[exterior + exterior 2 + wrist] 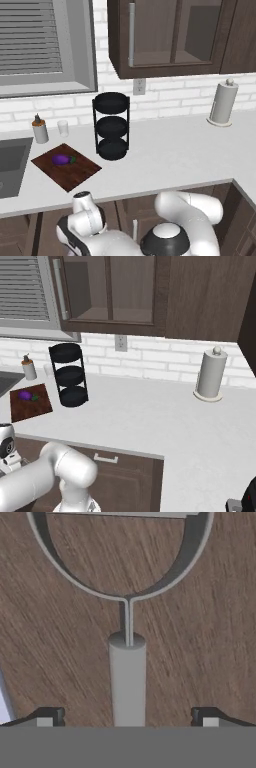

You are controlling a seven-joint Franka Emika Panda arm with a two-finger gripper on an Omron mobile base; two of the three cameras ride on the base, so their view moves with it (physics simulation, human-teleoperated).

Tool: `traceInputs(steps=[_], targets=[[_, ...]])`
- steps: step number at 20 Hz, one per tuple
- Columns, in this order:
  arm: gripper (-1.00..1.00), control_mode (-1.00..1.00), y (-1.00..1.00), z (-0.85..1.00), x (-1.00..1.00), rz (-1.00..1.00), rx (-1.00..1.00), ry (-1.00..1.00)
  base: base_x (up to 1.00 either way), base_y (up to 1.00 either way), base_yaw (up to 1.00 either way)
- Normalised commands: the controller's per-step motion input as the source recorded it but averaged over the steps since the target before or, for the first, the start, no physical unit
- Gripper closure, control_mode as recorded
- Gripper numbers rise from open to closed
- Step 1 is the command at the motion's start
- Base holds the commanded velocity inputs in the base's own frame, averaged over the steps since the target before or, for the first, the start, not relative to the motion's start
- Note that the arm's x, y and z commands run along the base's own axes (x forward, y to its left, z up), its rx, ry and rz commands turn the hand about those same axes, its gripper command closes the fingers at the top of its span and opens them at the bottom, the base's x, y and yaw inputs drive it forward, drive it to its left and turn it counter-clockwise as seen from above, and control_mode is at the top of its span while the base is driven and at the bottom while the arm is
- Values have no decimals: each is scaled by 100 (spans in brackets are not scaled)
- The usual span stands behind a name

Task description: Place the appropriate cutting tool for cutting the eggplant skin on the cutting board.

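Gripper [127, 722] spread wide, its fingertips [50, 716] flanking the grey handle of a peeler [127, 662] lying on wood grain. On the counter [175, 150], the eggplant [61, 159] rests atop the cutting board [75, 172].

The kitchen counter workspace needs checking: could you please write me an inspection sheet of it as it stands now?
Surface: light grey counter, with a sink set in at its left end.
Job's things: eggplant lies on the cutting board. A grey-handled peeler with a looped head lies on brown wood grain, in the hand view.
Clutter: black three-tier rack, paper towel holder, small bottle, clear cup.
Grippers: gripper is open, one fingertip either side of the peeler handle, not touching it.
Cables: nothing seen.
Surroundings: white brick wall, outlet, window with blinds, dark glass-door cabinets.
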Motion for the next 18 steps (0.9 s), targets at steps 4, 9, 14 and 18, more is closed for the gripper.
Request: traceInputs(steps=[4,9,14,18], targets=[[-100,-100,1,-19,0,0,0,-1,0,0,0],[100,-100,0,-36,0,0,0,0,0,0,0],[100,-100,0,-30,-1,0,0,0,0,0,0],[100,-100,0,-17,0,0,0,0,0,0,0]])
